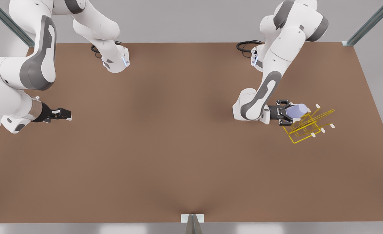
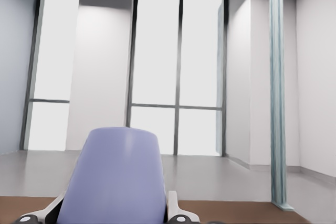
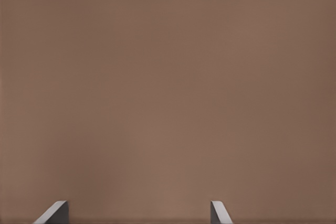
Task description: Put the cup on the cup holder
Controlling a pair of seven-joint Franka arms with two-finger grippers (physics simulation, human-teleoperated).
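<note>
Even, soft light — bright glare from the windows [image 2: 157,77], faint blurry shadows on the table [image 1: 178,146] — slightly smeared renders.

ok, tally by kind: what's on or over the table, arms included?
Cup: 1, held in the left gripper
Cup holder: 1
Arms: 2; right gripper waits, open, at the front view's left
Table: 1
Total: 5
</note>
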